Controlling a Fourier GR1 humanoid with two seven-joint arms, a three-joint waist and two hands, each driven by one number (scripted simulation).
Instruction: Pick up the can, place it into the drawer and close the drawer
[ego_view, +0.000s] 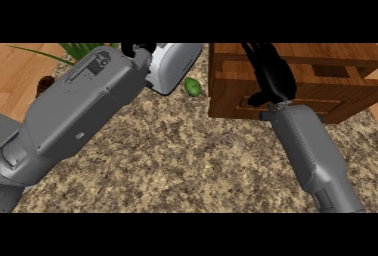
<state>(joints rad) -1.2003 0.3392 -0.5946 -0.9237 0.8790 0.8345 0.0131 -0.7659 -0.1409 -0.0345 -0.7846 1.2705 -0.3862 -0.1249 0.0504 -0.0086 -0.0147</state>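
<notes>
Two arms fill most of what I get from the head view. My left hand (140, 50) is at the far left of the counter (192, 150), and black fingers curl over the top of a white toaster that stands on the speckled surface, though the bulky forearm covers most of the palm. My right hand (272, 70) reaches far over the wooden drawer unit (236, 100) at the right, fingers bunched together and holding nothing, lying across the cabinet's front.

By my judgement the pick is still to be done and the rest is left: neither hand holds the can yet. I cannot tell whether the drawer (325, 70) under my right hand is pulled out; I see a dark recess at the far right, partly cut off.

A small green object (193, 86) sits just beside the toaster, between it and the cabinet; some green leaves (77, 49) show at the far left edge.
</notes>
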